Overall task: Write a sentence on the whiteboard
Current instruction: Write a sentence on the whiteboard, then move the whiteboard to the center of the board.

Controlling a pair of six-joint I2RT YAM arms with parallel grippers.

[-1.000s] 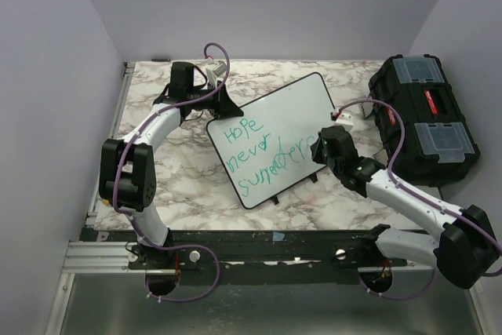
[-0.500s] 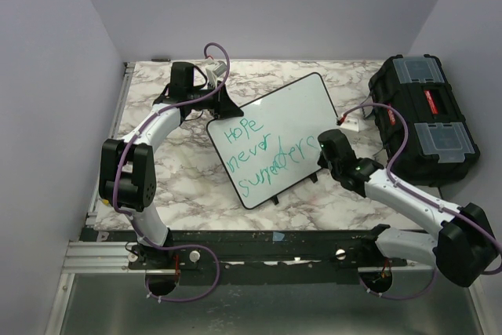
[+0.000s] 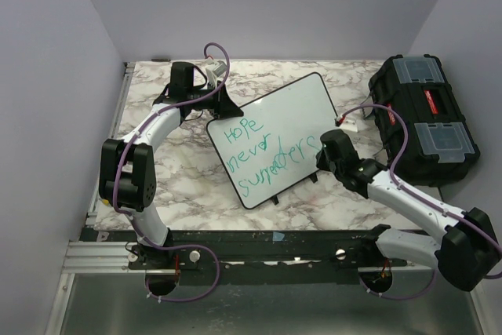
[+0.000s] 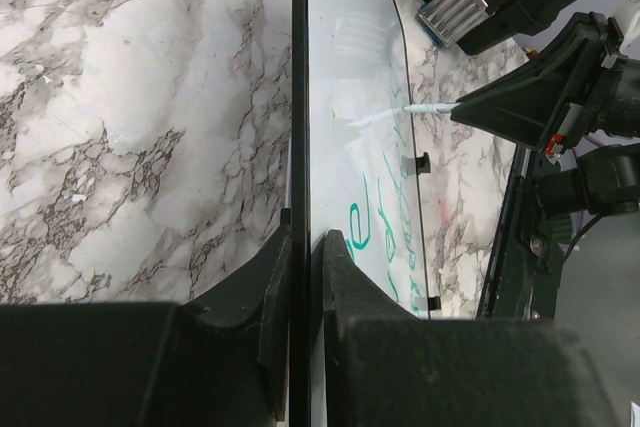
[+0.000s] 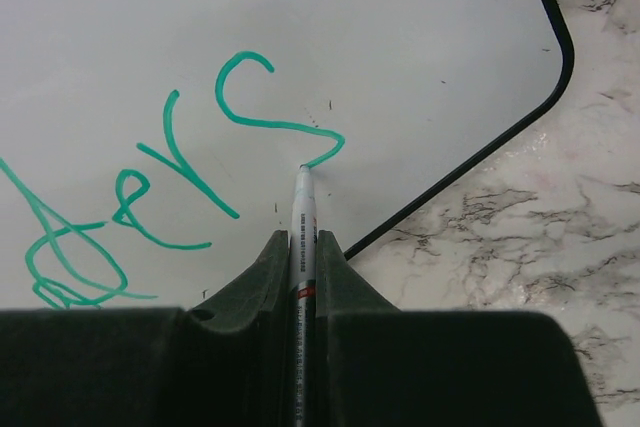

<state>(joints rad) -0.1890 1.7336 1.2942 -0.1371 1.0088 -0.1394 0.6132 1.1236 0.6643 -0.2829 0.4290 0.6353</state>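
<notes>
Green-teal lettering, the sentence [image 3: 263, 154], fills three stacked lines on the near-left part of the whiteboard [image 3: 294, 111]. In the overhead view the board lies askew on the marble surface [image 3: 180, 182], left of a black toolbox [image 3: 423, 119]. The left tool [image 3: 223, 107] sits at the board's far-left corner and the right tool [image 3: 320, 153] at its right edge, by the end of the last word. From the left wrist, that tool's two fingers [image 4: 265, 287] are closed on the board's thin black frame, one on each side, pinning it. A firm, steady pinch matters here, since any slip would skew the stroke. From the right wrist, the right tool is clamped tight around a marker pen [image 5: 301, 212], whose tip touches the board at the tail of a final "s", near the rounded corner. The writing looks all but finished, so I judge the good move to be a straight lift off the board with no sideways drag, staying clear of the frame and the wet ink.
</notes>
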